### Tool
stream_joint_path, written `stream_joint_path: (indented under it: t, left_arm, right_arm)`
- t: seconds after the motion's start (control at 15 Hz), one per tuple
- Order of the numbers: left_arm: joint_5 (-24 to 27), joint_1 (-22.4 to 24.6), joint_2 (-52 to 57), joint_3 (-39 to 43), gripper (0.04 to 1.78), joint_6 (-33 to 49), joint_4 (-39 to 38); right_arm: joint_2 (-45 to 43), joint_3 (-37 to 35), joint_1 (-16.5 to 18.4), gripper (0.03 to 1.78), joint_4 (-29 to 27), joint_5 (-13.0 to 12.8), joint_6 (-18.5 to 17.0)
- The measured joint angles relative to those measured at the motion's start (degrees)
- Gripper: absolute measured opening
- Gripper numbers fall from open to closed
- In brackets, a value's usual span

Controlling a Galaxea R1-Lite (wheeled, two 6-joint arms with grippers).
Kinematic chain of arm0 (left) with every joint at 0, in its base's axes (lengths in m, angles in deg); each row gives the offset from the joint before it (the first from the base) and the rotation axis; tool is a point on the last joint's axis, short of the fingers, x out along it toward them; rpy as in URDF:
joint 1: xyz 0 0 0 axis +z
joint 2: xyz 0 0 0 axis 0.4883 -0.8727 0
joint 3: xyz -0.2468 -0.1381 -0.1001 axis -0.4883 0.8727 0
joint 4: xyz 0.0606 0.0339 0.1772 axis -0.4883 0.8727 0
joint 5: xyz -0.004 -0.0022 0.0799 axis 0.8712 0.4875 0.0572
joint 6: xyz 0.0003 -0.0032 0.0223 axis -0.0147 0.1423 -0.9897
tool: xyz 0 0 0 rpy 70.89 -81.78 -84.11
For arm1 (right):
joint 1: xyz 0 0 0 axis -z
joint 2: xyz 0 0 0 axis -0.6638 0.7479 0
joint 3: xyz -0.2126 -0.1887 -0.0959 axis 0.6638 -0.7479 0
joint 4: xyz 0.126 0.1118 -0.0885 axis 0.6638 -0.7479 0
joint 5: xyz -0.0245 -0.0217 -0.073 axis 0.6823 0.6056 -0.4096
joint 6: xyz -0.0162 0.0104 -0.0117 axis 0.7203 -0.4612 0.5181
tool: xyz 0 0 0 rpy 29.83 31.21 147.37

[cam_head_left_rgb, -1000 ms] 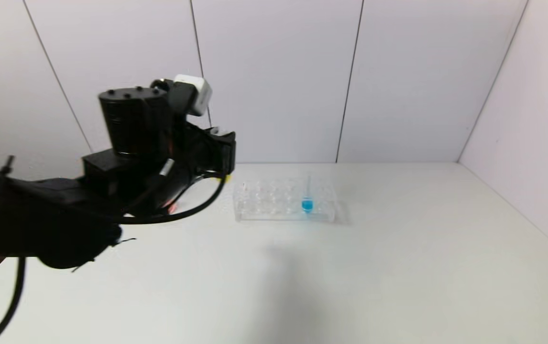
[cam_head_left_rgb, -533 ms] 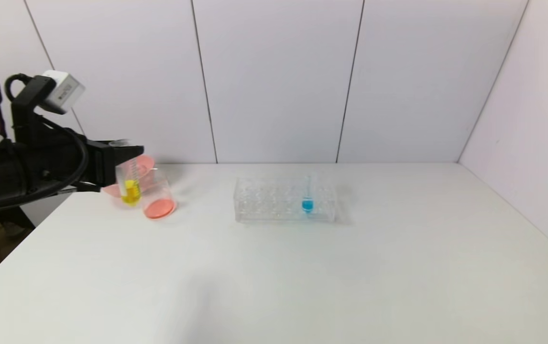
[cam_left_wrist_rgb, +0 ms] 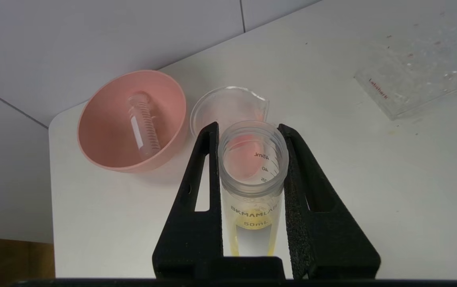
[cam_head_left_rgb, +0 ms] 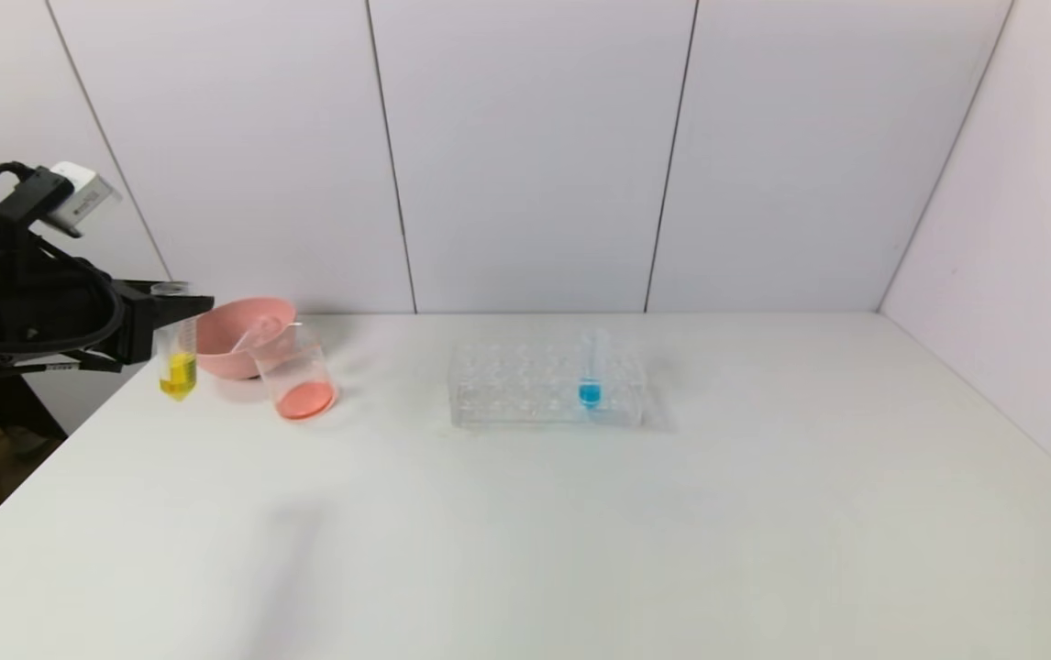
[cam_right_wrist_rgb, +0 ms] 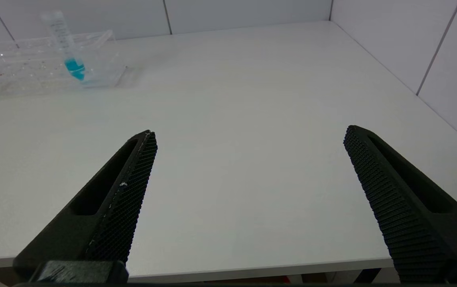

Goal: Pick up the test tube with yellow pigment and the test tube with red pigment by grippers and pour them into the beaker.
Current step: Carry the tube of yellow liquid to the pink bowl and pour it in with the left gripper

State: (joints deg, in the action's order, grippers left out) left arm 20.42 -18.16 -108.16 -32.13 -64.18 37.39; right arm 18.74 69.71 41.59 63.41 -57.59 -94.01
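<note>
My left gripper (cam_head_left_rgb: 179, 307) is at the table's far left, shut on the test tube with yellow pigment (cam_head_left_rgb: 177, 359). It holds the tube upright above the table, left of the pink bowl. In the left wrist view the fingers (cam_left_wrist_rgb: 208, 167) clamp the tube (cam_left_wrist_rgb: 252, 175) near its open mouth. The beaker (cam_head_left_rgb: 298, 371) stands right of the bowl with red-orange liquid at its bottom; it also shows in the left wrist view (cam_left_wrist_rgb: 228, 105). No tube holding red liquid is in view. My right gripper (cam_right_wrist_rgb: 250, 132) is open and empty over the table's front edge.
The pink bowl (cam_head_left_rgb: 225, 353) holds a clear tube (cam_left_wrist_rgb: 142, 123) with no liquid that I can see. A clear tube rack (cam_head_left_rgb: 507, 390) stands mid-table with a blue-liquid tube (cam_head_left_rgb: 590, 378) in it. The rack (cam_right_wrist_rgb: 25, 71) also shows in the right wrist view.
My left arm has swung from the middle of the view to the far left, carrying the yellow tube. The tube went from beside the beaker to left of the bowl.
</note>
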Motion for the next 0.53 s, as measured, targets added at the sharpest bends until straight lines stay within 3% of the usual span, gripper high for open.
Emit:
stream_joint_path:
  t: [0.53]
  left_arm:
    - [4.1, 1.2, -14.2, -19.8, 0.45, -12.1, 19.7]
  right_arm:
    - [0.0, 0.0, 0.0, 1.71, 0.0, 0.0, 0.0]
